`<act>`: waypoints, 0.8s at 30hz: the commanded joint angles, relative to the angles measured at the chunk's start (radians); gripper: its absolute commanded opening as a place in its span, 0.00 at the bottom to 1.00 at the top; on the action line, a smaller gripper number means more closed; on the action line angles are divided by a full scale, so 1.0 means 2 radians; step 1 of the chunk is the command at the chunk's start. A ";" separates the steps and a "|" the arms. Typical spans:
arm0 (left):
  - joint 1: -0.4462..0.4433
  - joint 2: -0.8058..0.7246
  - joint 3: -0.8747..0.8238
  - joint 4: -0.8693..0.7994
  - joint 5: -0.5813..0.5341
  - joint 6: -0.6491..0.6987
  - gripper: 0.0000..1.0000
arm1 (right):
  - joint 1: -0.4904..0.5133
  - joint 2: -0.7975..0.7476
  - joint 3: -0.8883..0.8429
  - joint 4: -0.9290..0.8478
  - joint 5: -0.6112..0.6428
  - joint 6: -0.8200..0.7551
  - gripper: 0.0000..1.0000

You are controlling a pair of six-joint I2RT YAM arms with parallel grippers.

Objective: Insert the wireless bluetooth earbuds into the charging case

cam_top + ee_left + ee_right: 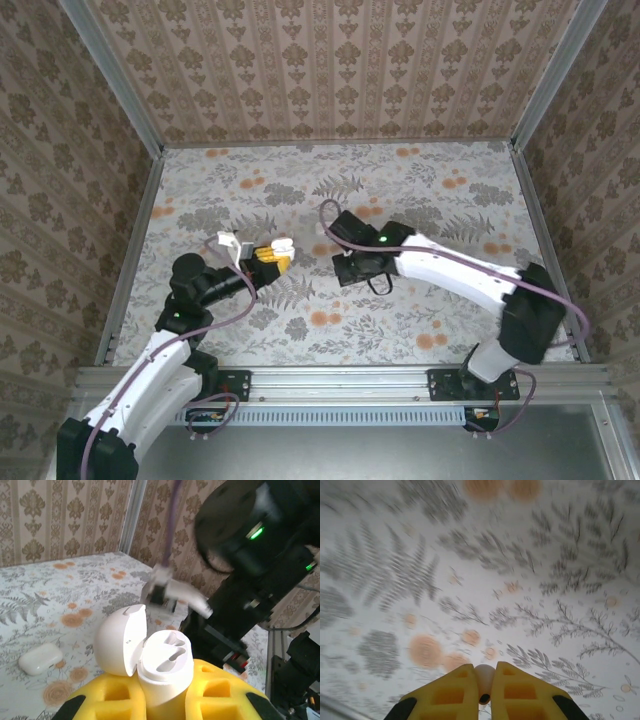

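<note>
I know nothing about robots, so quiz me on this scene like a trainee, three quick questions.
1. True or false: the lid of the charging case in the left gripper is shut.
2. What does the right gripper pinch? A) an earbud B) a cable C) nothing
3. Fill in: a second white case lies on the ____.
Key: 1 false; 2 A; 3 table.

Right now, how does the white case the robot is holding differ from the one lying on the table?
The held case is open, lid swung back, sockets showing; the table case is shut. The held case stands upright, pinched in the left tool; the table case lies flat, untouched. Both are white, smooth and rounded.
</note>
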 commanded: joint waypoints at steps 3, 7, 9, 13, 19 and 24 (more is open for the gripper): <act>-0.006 0.004 0.005 0.070 0.020 -0.037 0.00 | 0.007 -0.124 -0.051 0.149 -0.014 -0.015 0.02; -0.022 0.023 0.013 0.103 0.026 -0.051 0.00 | 0.011 -0.187 -0.081 0.239 -0.032 -0.023 0.02; -0.029 0.036 0.020 0.114 0.029 -0.055 0.00 | 0.012 -0.207 -0.088 0.283 -0.041 -0.030 0.02; -0.055 0.057 0.033 0.130 0.028 -0.060 0.00 | 0.019 -0.215 -0.091 0.361 -0.065 -0.042 0.02; -0.074 0.065 0.044 0.140 0.001 -0.071 0.00 | 0.036 -0.193 -0.094 0.437 -0.075 -0.054 0.02; -0.088 0.062 0.047 0.132 -0.027 -0.068 0.00 | 0.050 -0.172 -0.089 0.441 -0.063 -0.064 0.02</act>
